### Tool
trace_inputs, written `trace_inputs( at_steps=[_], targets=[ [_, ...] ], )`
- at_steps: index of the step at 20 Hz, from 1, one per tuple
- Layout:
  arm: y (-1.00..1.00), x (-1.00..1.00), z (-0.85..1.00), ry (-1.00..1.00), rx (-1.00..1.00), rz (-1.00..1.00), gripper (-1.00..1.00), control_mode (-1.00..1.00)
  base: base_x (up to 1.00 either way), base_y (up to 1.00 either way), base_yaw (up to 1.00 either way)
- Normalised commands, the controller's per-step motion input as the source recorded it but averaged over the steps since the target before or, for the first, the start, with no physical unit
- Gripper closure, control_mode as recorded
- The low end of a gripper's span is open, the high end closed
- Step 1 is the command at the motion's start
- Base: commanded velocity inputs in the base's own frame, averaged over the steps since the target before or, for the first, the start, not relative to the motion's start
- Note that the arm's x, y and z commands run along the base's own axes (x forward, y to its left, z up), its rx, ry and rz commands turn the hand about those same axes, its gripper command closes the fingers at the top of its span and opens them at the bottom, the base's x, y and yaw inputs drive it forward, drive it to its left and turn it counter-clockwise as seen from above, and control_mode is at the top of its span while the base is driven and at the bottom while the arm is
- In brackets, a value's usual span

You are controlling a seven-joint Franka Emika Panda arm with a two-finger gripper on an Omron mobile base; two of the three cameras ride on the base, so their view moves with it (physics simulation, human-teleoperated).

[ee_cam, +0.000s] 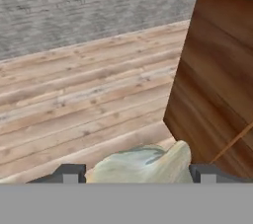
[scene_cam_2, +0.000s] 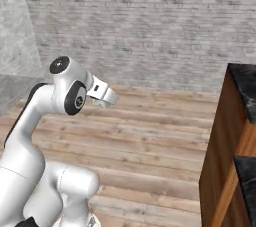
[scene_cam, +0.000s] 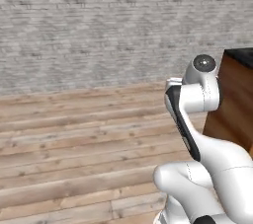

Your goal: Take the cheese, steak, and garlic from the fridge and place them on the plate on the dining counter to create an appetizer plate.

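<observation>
Ahead and to the right of the gripper: the dining counter, brown wood-panel front close by, black marble top just visible at its upper edge. Plate not visible from here. Below and beyond: wooden floor, then a grey brick wall.

Probably a carry step, with the base on its way to the counter. Best done by keeping the grip steady and the hand level through the drive, clearing the counter's corner, and lowering only once the plate is underneath.

Between the two dark fingertips: the garlic, a pale cream bulb, touching both sides. Closed on it, jaws set only as wide as the bulb. Also seen pale under the hand from the right.
</observation>
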Motion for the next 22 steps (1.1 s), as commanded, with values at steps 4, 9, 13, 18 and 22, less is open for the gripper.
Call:
trace_inputs(
  at_steps=[4, 9, 13, 18, 22],
  targets=[
    [0.0, 0.0, 0.0, 0.0, 0.0, 0.0, 1.0, 1.0, 1.0, 0.34, -0.47],
    [0.0, 0.0, 0.0, 0.0, 0.0, 0.0, 1.0, 1.0, 1.0, 0.41, -0.47],
    [0.0, 0.0, 0.0, 0.0, 0.0, 0.0, 1.0, 1.0, 1.0, 0.52, -0.47],
    [0.0, 0.0, 0.0, 0.0, 0.0, 0.0, 1.0, 1.0, 1.0, 0.61, -0.47],
    [0.0, 0.0, 0.0, 0.0, 0.0, 0.0, 1.0, 1.0, 1.0, 0.62, -0.47]
  ],
)
